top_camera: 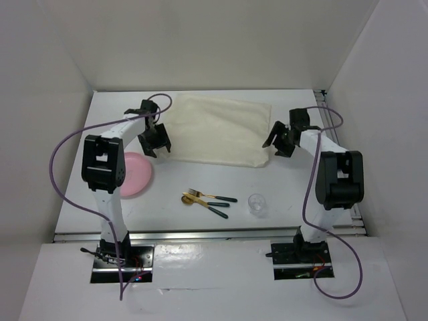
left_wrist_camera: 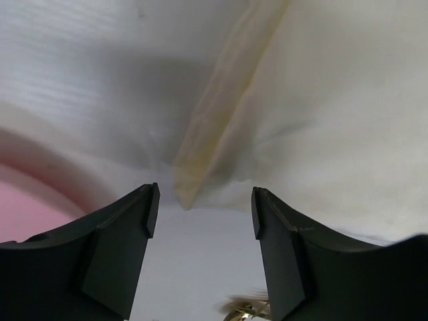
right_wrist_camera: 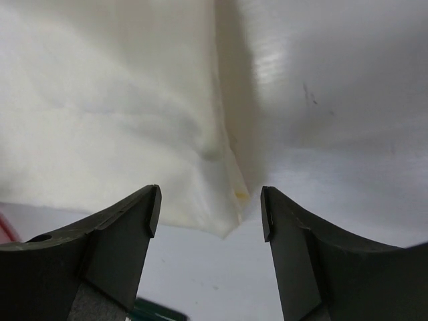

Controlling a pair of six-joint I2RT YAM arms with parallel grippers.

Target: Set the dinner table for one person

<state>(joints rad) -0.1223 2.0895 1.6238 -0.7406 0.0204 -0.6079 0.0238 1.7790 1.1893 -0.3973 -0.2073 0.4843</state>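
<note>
The dinner table [top_camera: 167, 217] is a broad, flat, matte white rectangle that fills the floor of the white-walled enclosure. A ribbed metal rail [top_camera: 200, 234] runs along its near edge.

Just beyond the rail, right of centre, a small clear glass [top_camera: 256, 202] stands upright. To its left lie a fork [top_camera: 212, 196], a knife and a spoon [top_camera: 206, 206], close together. All three have shiny gold heads pointing left and slim dark green handles pointing right. Farther left, a round, smooth pink plate [top_camera: 137, 175] rests flat on the tabletop, its left part hidden behind the left arm.

Beyond these, a cream cloth [top_camera: 217, 127] is spread across the middle of the table. It is soft, roughly rectangular and faintly rumpled, with a slightly yellower folded hem along its left edge.

The left gripper [left_wrist_camera: 204, 200] hangs over the cloth's near left corner. Its black, wedge-shaped fingers are spread wide, the corner lies in the gap between them, and nothing is held. The right gripper [right_wrist_camera: 208, 204] sits over the near right corner, its jaws likewise parted and empty, and the pointed cloth tip lies between them. Whether any fingertip touches the tabletop cannot be told.
</note>
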